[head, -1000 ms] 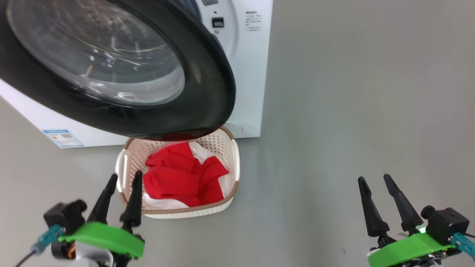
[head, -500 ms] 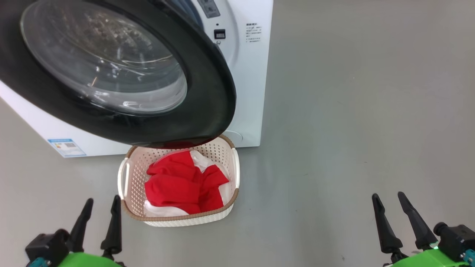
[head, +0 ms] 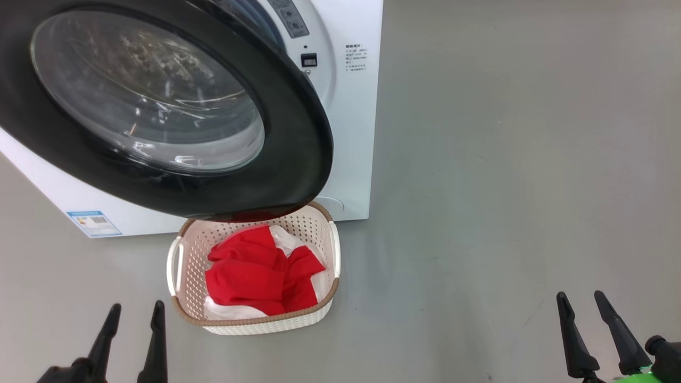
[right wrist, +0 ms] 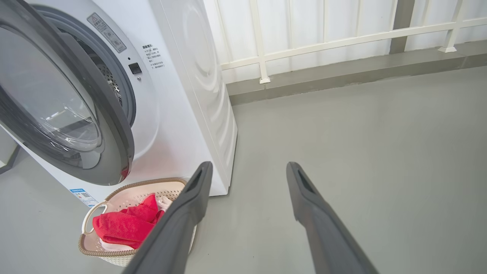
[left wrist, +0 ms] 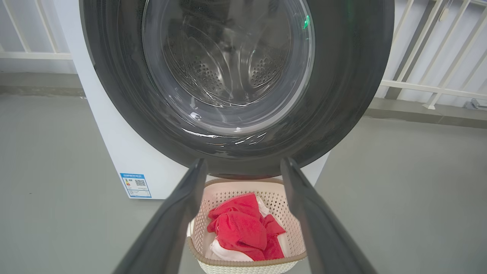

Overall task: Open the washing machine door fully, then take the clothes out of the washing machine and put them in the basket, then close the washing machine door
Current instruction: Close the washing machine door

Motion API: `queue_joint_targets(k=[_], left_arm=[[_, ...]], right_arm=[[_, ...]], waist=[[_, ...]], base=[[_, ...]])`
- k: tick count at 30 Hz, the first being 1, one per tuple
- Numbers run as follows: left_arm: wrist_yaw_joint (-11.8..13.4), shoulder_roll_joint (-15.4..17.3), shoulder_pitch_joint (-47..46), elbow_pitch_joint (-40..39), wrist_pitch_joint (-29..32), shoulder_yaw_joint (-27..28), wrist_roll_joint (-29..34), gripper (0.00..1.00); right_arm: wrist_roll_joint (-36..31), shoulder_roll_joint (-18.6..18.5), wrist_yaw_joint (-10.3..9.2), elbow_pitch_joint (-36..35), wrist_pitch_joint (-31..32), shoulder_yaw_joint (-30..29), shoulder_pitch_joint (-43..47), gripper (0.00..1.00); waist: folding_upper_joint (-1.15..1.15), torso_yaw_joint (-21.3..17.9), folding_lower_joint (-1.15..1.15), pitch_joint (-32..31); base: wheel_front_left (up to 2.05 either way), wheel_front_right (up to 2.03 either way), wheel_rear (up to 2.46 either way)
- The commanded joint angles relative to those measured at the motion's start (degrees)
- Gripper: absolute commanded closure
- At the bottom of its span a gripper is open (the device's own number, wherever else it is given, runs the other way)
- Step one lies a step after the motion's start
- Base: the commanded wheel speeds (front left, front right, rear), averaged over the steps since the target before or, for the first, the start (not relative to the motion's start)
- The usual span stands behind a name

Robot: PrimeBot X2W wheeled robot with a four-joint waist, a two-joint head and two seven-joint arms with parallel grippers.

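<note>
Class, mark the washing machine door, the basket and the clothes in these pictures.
washing machine door (head: pixel 298 138), head view, on the right side of its black rim.
basket (head: pixel 192 260), head view, on its perforated left inner wall.
clothes (head: pixel 250 276), head view, on the middle of the red fabric.

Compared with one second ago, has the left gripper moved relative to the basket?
Yes. The left gripper has pulled back toward the robot and leftward, away from the basket, whose near left corner one fingertip overlapped before.
</note>
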Motion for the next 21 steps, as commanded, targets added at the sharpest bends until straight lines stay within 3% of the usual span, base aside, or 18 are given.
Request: queue_joint_targets(k=[1,21], left_arm=[[-0.3,0.3,0.3,-1.9,-0.4,2.7,0.9,0.0],[-0.3,-1.5,0.5,-1.8,-0.4,3.0,1.5,0.0]], right_arm=[[-0.3,-1.3,0.36,-1.7,-0.4,0.6,0.2,0.0],[-0.5,-0.6,0.36,-1.7,-0.4,1.1,0.4,0.0]], waist=[[0.0,0.3,0.0,-0.4],[0.0,0.9,0.0,-0.7]], base=[[0.0,0.0,0.0],[0.0,0.0,0.0]])
